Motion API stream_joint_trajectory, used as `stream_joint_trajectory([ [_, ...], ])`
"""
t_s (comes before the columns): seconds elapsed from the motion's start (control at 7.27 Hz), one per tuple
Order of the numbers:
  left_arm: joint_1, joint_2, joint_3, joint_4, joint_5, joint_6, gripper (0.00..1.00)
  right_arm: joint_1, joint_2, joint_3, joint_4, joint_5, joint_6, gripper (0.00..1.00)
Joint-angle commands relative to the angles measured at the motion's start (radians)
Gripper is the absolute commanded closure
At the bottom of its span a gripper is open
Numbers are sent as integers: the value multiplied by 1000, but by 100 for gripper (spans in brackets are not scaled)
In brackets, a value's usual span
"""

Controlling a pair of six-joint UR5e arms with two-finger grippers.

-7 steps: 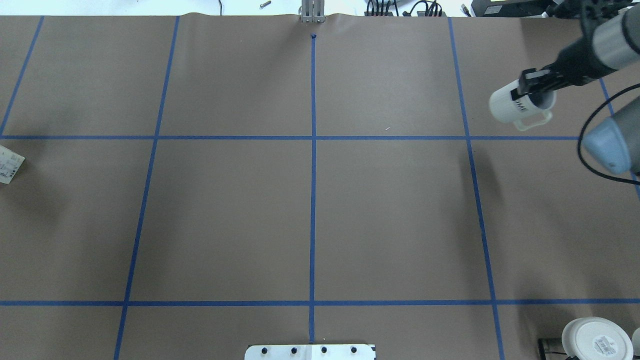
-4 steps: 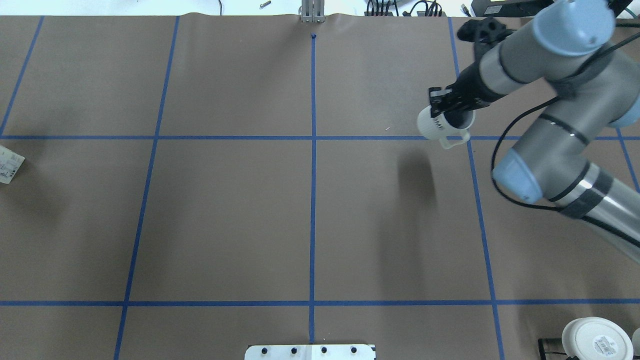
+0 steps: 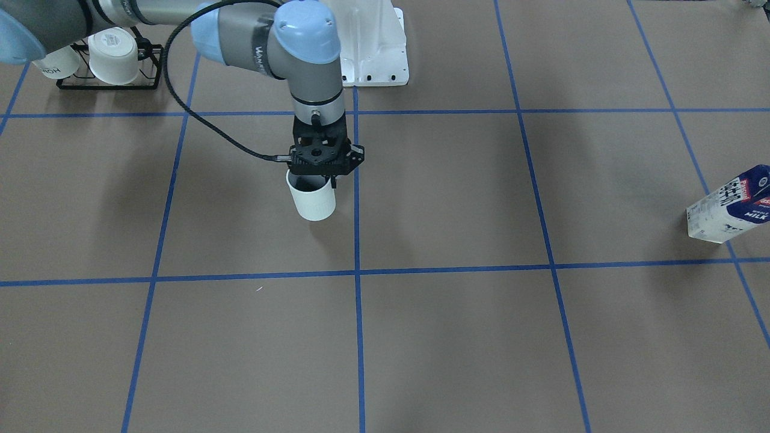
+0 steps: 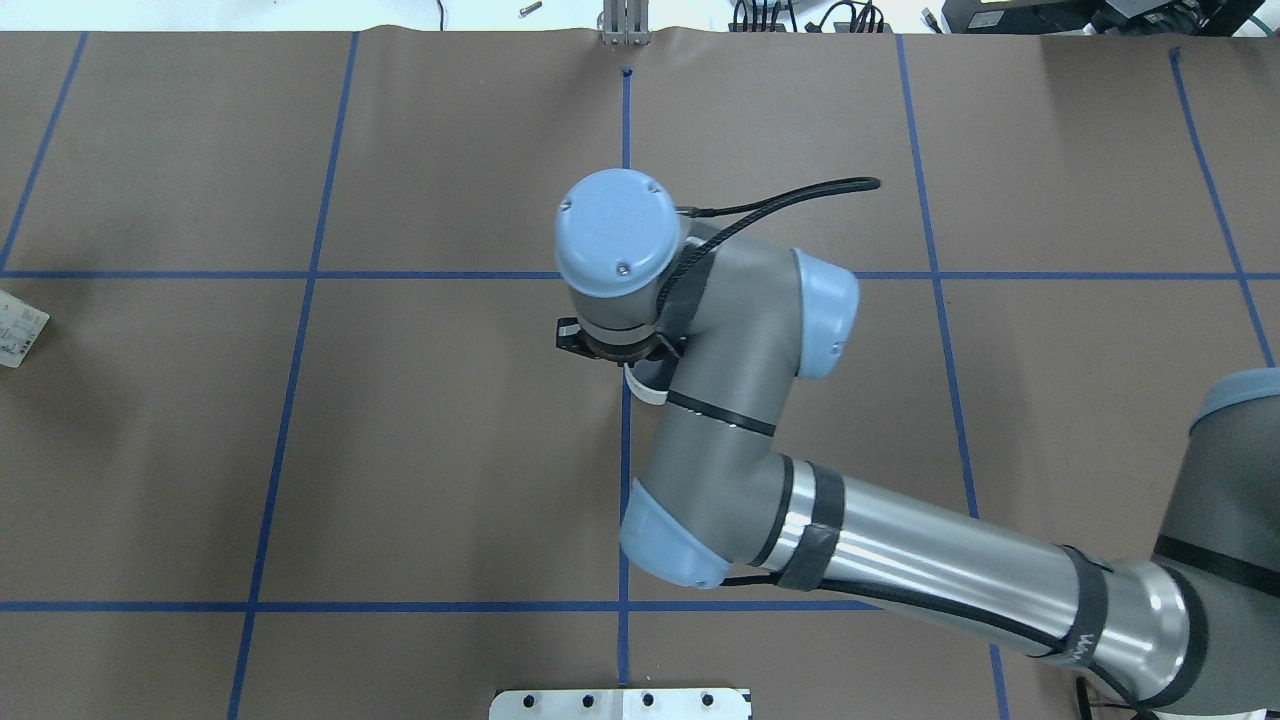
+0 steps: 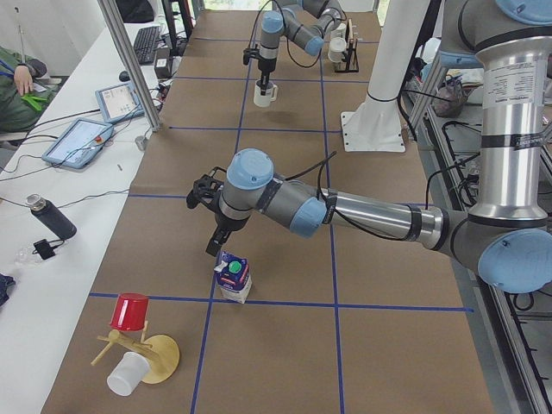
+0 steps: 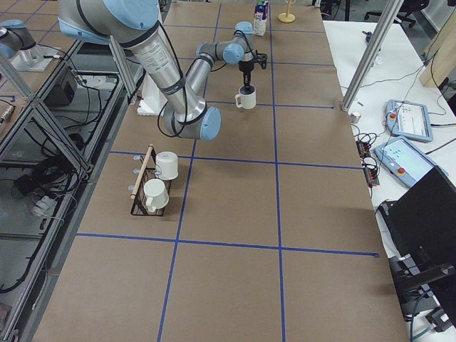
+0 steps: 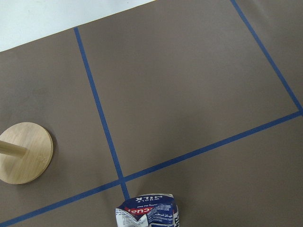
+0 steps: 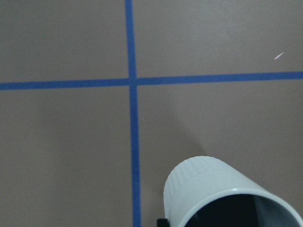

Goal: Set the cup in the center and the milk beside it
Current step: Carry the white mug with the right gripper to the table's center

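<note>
My right gripper (image 3: pixel 319 179) is shut on the rim of the plain white cup (image 3: pixel 311 203) and holds it upright, low over the table. The cup sits just beside the blue tape line at the center (image 3: pixel 356 201). In the overhead view my wrist hides the cup except part of its rim. The blue-and-white milk carton (image 3: pixel 729 204) with a green cap (image 5: pixel 235 267) stands far off at the table's left end. My left gripper (image 5: pixel 212 248) hovers just above it; I cannot tell whether it is open or shut.
A black rack (image 3: pixel 108 81) with two other white cups stands near my base on the right side. A wooden stand (image 5: pixel 147 355) with a red cup (image 5: pixel 130 311) is beyond the milk. The white base plate (image 3: pixel 373 57) is behind the cup.
My right arm has swung from the table's far right to the middle, carrying the cup. The wrist now points straight down and covers the cup. The milk has not moved.
</note>
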Motion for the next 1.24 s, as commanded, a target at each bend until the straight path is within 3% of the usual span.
stream_joint_trajectory([
  [0.0, 0, 0, 4, 0, -1, 0, 1, -39, 62, -88, -5, -4, 8, 100],
  [0.28, 0, -1, 7, 0, -1, 0, 1, -50, 61, -92, -2, -1, 10, 98],
  [0.55, 0, -1, 9, 0, -1, 0, 1, -50, 61, -92, 1, -2, 10, 24],
  [0.69, 0, -1, 9, 0, -1, 0, 1, -49, 61, -89, 3, -4, 8, 1],
  [0.96, 0, 0, 9, 0, 0, 0, 1, 23, 68, -32, 0, 8, -10, 0],
  [1.1, 0, 0, 9, 0, -1, -1, 1, 107, 67, -10, -3, 84, -35, 0],
])
